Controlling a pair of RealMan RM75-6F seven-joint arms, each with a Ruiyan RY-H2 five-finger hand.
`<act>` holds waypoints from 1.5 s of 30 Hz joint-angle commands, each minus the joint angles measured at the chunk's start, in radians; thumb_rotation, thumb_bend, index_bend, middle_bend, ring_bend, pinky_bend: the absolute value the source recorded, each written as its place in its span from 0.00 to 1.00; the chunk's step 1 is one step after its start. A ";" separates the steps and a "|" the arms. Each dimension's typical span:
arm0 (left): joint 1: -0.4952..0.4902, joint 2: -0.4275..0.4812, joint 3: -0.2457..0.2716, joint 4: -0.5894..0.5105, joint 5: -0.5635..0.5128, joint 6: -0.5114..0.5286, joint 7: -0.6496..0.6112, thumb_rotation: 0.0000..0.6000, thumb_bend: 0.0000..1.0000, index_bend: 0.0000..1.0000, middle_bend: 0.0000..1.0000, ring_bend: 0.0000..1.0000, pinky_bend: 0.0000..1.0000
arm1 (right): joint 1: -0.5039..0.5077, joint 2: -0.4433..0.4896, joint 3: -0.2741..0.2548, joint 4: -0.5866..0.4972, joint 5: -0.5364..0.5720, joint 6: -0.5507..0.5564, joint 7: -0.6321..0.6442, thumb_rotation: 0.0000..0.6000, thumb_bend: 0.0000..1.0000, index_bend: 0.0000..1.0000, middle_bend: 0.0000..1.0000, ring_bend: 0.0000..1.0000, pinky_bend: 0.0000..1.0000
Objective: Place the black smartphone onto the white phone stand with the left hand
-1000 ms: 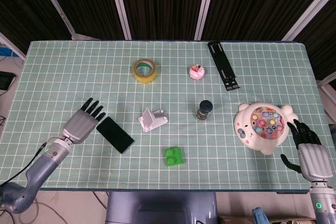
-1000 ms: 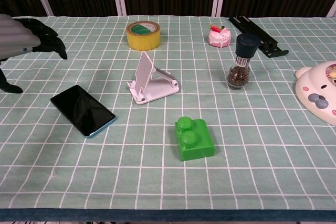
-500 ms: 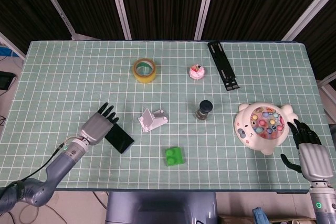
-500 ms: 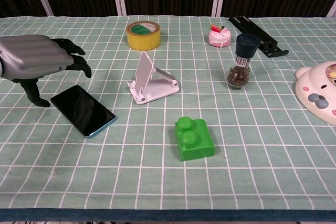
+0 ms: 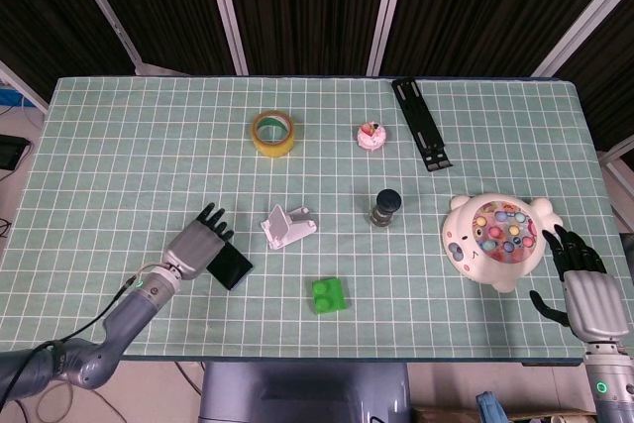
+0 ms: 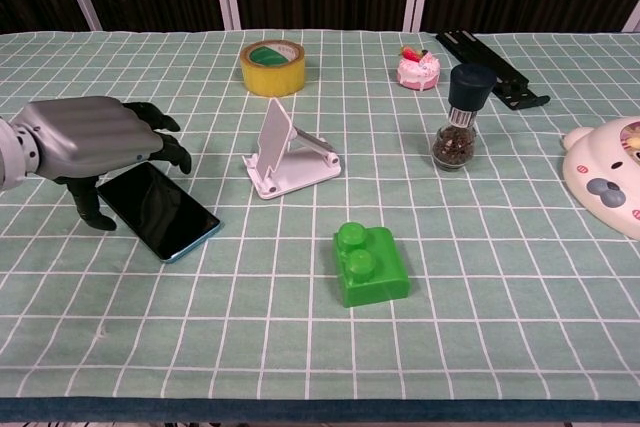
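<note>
- Rightward my left hand (image 6: 95, 142) moved, over the black smartphone's (image 6: 165, 212) left end, fingers apart, empty.
- White phone stand (image 6: 285, 152) stood beside it.
- Right hand (image 5: 590, 299) lay spread at the tabletop's right edge.

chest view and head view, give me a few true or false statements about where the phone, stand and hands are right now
1. The black smartphone lies flat on the table. True.
2. The smartphone already rests on the white phone stand. False: the stand holds nothing, and the phone lies to its left.
3. The left hand is over the phone's far end. True.
4. The right hand holds the green block. False: it sits open near the table's right edge, beside the round white toy.
5. The yellow tape roll lies beyond the stand. True.
</note>
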 commanded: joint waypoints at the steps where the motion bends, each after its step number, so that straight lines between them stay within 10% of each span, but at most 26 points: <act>1: -0.007 -0.007 0.008 0.006 -0.007 0.004 0.002 1.00 0.11 0.22 0.22 0.00 0.00 | 0.000 0.000 0.000 0.000 0.000 0.000 0.000 1.00 0.36 0.06 0.00 0.00 0.15; 45: -0.018 -0.029 0.043 0.025 0.094 0.117 -0.165 1.00 0.21 0.58 0.61 0.11 0.00 | 0.000 0.001 -0.001 -0.001 0.000 0.001 0.004 1.00 0.36 0.06 0.00 0.00 0.15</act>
